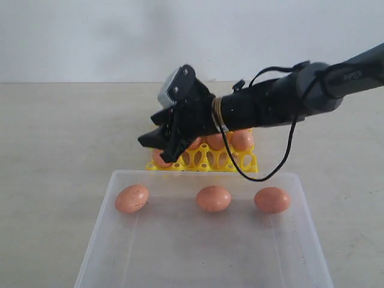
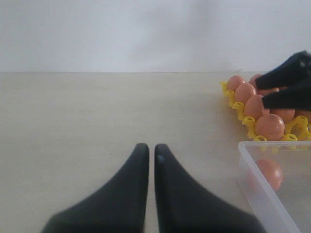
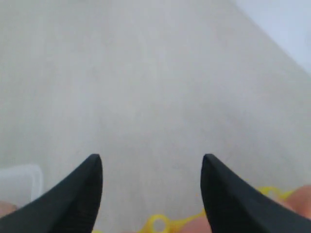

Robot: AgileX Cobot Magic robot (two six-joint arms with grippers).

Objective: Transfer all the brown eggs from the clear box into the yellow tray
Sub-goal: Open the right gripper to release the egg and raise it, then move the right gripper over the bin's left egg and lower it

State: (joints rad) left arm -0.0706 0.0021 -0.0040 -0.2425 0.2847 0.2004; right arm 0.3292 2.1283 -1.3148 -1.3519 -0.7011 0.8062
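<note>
Three brown eggs point(image 1: 132, 198), point(image 1: 213, 198), point(image 1: 272, 200) lie in a row near the far wall of the clear box point(image 1: 99, 231). Behind it stands the yellow tray point(image 1: 207, 161), with several eggs point(image 1: 242, 140) in its cups. My right gripper point(image 1: 153, 150) hovers open and empty over the tray's left end; in the right wrist view it point(image 3: 151, 162) spans a strip of the tray point(image 3: 158, 224) with bare table beyond. My left gripper point(image 2: 148, 148) is shut on nothing, high over the table left of the box point(image 2: 257, 187) and tray point(image 2: 241, 109).
The right arm point(image 1: 282, 99) and its looping black cable point(image 1: 288, 150) stretch across above the tray from the right. The beige table point(image 1: 54, 138) runs back to a pale wall. One egg point(image 2: 268, 174) shows through the box's wall in the left wrist view.
</note>
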